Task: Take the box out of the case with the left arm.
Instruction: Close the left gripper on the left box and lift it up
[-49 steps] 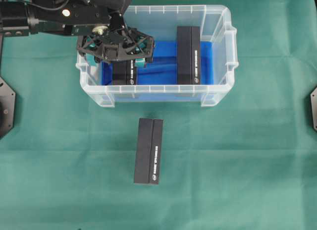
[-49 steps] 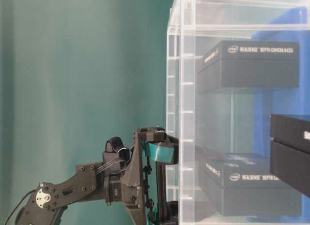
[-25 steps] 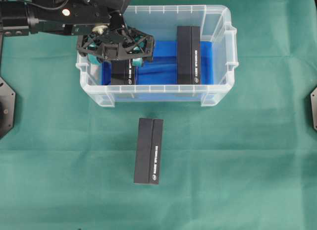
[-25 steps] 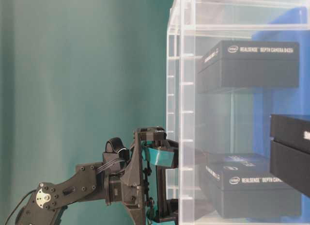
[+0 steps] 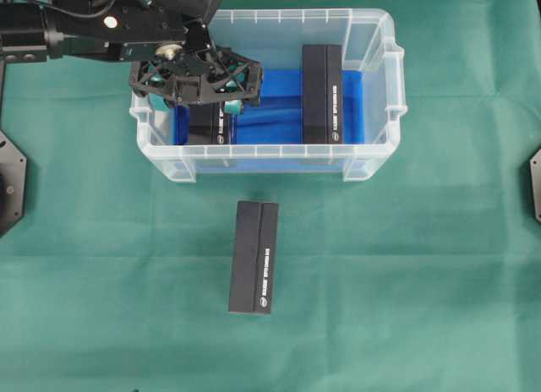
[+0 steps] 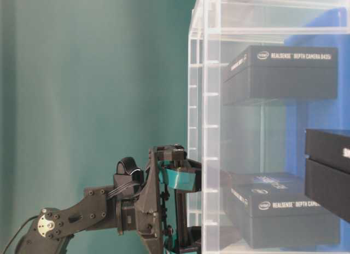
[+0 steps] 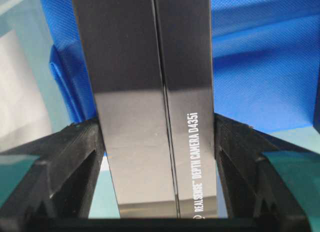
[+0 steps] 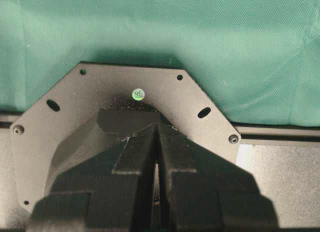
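- Overhead exterior: looking down on a green cloth (image 5: 406, 282) covering the whole table. Seeing the case (image 5: 376, 92), clear-walled and blue-floored, holding two black boxes. Finding the left gripper (image 5: 196, 98) reaching into the case's left end, fingers (image 5: 233, 106) closing round the box (image 5: 211, 126) there. Spotting another box (image 5: 321, 92) upright well to the fingers' right, and a third box (image 5: 254, 257) lying outside on the cloth, below the fingers.
- Table-level exterior: facing a plain green backdrop (image 6: 93, 73). Reading "REALSENSE DEPTH CAMERA D435i" beside an Intel logo on the boxes through the clear wall. Seeing a teal pad (image 6: 179, 178) pressed close to the case wall.
- Left wrist: looking along the grasped box, both fingers touching its long sides, blue lining (image 7: 265, 67) beyond. Reading "REALSENSE DEPTH CAMERA D435i" running along the box's right half.
- Right wrist: seeing the right gripper (image 8: 155, 177) clenched, fingers meeting, nothing between them, hovering over a black base plate (image 8: 65, 102) and green cloth.
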Controlling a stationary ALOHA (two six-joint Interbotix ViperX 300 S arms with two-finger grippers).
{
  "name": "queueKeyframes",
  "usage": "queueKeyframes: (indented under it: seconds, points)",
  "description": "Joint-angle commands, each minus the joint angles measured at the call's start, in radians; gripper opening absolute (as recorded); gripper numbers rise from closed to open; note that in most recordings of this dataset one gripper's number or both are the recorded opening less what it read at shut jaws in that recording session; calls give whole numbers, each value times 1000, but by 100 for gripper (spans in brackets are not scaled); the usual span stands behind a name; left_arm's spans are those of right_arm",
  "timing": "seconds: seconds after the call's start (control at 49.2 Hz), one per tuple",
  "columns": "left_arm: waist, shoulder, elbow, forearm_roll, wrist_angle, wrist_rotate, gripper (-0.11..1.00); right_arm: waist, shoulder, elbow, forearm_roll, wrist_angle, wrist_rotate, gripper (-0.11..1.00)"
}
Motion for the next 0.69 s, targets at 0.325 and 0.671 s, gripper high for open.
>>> queueKeyframes:
  seconds: [0.325,0.671]
  points:
    - [-25,-92,-192,-2,195,0,62,0,6,-25,2,2,2,1]
    - [-26,-155,-374,0,431,-8,62,0,5,-25,2,2,2,1]
